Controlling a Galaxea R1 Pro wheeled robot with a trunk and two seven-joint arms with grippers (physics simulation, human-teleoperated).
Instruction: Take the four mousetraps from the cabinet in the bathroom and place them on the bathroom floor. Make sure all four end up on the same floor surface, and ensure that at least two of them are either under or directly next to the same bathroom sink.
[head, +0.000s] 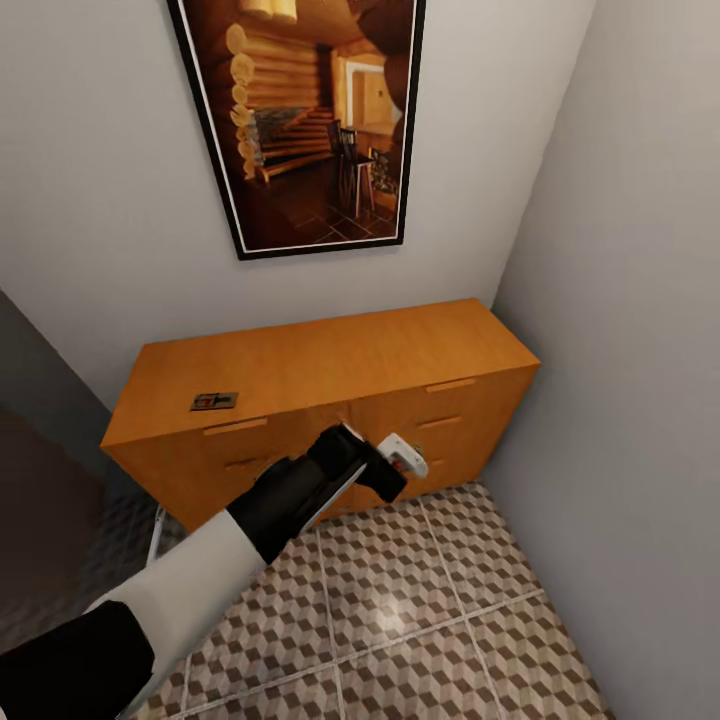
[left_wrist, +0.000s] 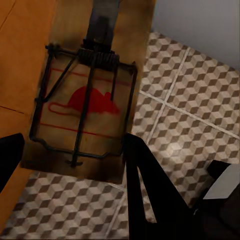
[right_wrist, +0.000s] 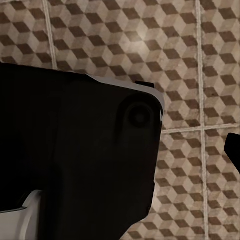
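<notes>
Before cabinet (head: 330, 390), left arm (head: 200, 580) outstretched, trap-bearing.

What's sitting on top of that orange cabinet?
One mousetrap lies on the cabinet top near its front left edge. The drawers are shut, so whatever is inside is hidden.

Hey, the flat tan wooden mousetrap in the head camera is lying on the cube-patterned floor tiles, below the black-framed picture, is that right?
Not quite. The head view shows the flat tan wooden mousetrap lying on top of the low orange-brown wooden cabinet, near its front left edge, not on the cube-patterned floor tiles. It is below the black-framed picture, as you said.
</notes>
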